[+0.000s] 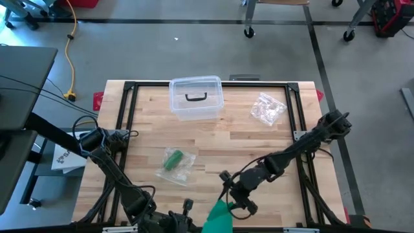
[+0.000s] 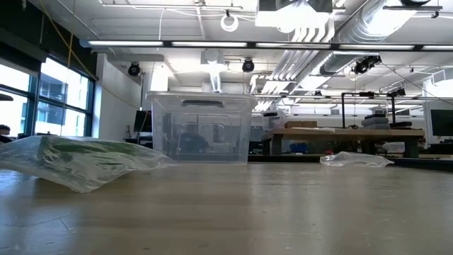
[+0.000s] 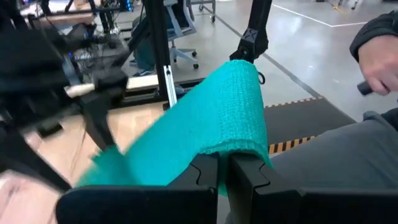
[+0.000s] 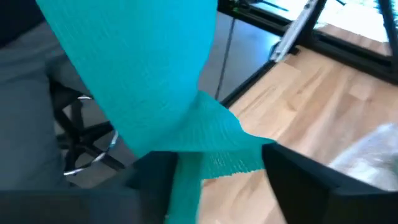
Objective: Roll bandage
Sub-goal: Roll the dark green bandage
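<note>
Bandage [image 1: 220, 217]: green-teal strip, at the near edge of the bench [image 1: 233, 139], hanging partly past the edge between the two hands. Not lying flat on the wood; it is held up in the air.

Left hand [image 1: 187, 208]: high at the near edge, just left of the bandage. In the left wrist view its two fingers [image 3: 205, 180] sit pressed together with the bandage [image 3: 211, 124] pinched between them; the cloth rises from the fingertips and folds over in a rounded hump ahead of the hand. Clamped on the bandage.

Right hand [image 1: 234, 194]: near edge, just right of the bandage and above its upper corner in the high view. In the right wrist view the fingers [image 4: 298, 171] stand apart, and a ragged end of the bandage [image 4: 155, 81] hangs down between them. Whether either finger touches the cloth cannot be told; no grip shows.

Rest of bench: clear plastic box [image 1: 195, 98] with a dark handle at the far side, middle. Crumpled clear wrapper [image 1: 268, 108] to its right. A clear bag with a green roll inside [image 1: 176, 163] lies left of centre, well apart from both hands.

Beyond the bench, in the left wrist view: a person's hand [image 3: 378, 57] and grey sleeve.
</note>
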### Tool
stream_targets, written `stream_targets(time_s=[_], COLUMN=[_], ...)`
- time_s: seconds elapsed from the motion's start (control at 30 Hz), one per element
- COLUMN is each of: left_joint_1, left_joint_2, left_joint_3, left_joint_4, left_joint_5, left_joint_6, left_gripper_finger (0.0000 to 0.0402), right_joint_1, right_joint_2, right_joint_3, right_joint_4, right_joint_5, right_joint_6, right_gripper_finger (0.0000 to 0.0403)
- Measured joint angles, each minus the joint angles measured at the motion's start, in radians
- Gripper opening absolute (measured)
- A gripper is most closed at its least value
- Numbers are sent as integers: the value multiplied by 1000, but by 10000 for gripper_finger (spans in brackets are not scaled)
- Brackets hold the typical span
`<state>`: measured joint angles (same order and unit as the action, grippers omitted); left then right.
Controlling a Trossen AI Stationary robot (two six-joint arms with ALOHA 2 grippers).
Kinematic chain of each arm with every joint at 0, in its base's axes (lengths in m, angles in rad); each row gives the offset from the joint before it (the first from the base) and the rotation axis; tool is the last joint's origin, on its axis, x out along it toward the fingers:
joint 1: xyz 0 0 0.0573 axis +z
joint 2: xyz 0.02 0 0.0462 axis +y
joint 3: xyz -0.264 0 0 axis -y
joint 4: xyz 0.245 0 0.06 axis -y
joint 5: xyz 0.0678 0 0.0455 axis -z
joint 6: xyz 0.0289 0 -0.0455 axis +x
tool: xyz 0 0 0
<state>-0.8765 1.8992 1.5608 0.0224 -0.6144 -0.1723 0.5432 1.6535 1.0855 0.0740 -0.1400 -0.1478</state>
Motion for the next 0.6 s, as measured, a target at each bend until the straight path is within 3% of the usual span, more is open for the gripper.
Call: stream_targets(time_s=[0.17, 0.23, 0.37, 0.6], left_joint_1=[8, 12, 19, 27], left_joint_2=[0, 0, 0, 0], left_joint_3=[0, 0, 0, 0], left_joint_4=[-10, -11, -11, -19], left_joint_5=[0, 0, 0, 34], left_joint_6=[-34, -36, -42, -70], left_gripper_finger=[5, 5, 6, 6], right_joint_1=[30, 39, 56, 20], right_joint_2=[-87, -108, -116, -116], right_joint_3=[1, 1, 0, -1], right_joint_4=[-86, -115, -140, -116], right_joint_5=[14, 20, 140, 146], right_joint_6=[-18, -8, 109, 437], right_gripper_finger=[54, 15, 58, 224])
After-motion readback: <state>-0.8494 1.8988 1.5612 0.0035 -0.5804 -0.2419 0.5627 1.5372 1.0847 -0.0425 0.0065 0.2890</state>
